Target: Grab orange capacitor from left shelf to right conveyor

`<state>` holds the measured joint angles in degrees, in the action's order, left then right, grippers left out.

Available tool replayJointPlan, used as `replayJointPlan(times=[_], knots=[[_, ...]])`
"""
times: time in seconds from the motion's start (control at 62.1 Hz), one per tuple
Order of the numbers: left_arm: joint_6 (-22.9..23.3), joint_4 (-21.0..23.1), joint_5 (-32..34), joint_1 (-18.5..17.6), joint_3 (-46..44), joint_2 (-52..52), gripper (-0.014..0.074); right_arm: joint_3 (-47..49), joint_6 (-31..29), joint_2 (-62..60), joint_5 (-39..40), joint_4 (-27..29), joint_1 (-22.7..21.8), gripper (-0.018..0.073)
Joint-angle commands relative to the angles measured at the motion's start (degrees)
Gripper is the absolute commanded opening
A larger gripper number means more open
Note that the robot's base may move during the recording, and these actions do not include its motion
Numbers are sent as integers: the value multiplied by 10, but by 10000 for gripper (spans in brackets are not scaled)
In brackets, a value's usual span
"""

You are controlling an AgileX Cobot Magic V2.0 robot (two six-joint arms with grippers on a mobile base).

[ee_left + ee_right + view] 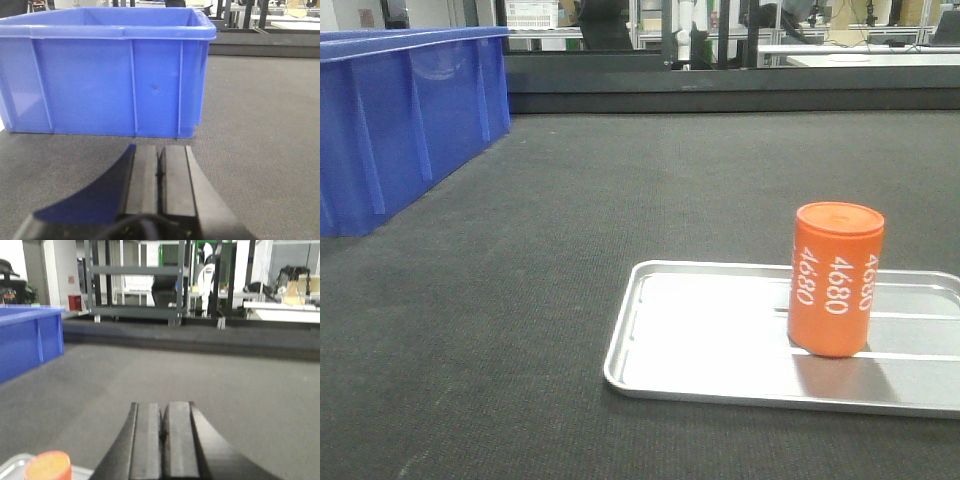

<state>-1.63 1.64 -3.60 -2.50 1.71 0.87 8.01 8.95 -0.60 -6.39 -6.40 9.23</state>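
The orange capacitor stands upright on a small shallow silver tray, white "4680" running down its side. The tray lies on the dark textured belt of the right conveyor. In the right wrist view the capacitor's flat top shows at the bottom left, left of and below my right gripper, which is shut with nothing in it. My left gripper is shut and empty too, low over the belt and facing a blue bin. The left shelf is out of view.
A large blue plastic bin stands on the belt at the left, close in front of the left gripper. A dark raised edge bounds the belt's far side, with racks and tables behind.
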Motion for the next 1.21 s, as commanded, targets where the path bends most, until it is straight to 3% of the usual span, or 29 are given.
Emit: replayJointPlan(times=[0.0, 0.257, 0.579, 0.772, 1.191], knots=[[2, 3, 50, -3, 16, 6, -125, 11, -7, -1, 50, -6, -4, 54], [2, 3, 50, -3, 16, 6, -125, 6, -7, -1, 54, -5, -4, 54], [2, 3, 50, -3, 16, 6, -125, -88, 0, -13, 213, 49, -4, 54], [2, 3, 50, -3, 16, 6, -125, -87, -3, -12, 166, 49, -21, 54], [2, 3, 50, -3, 16, 6, -125, -87, -3, -12, 167, 49, -96, 54]])
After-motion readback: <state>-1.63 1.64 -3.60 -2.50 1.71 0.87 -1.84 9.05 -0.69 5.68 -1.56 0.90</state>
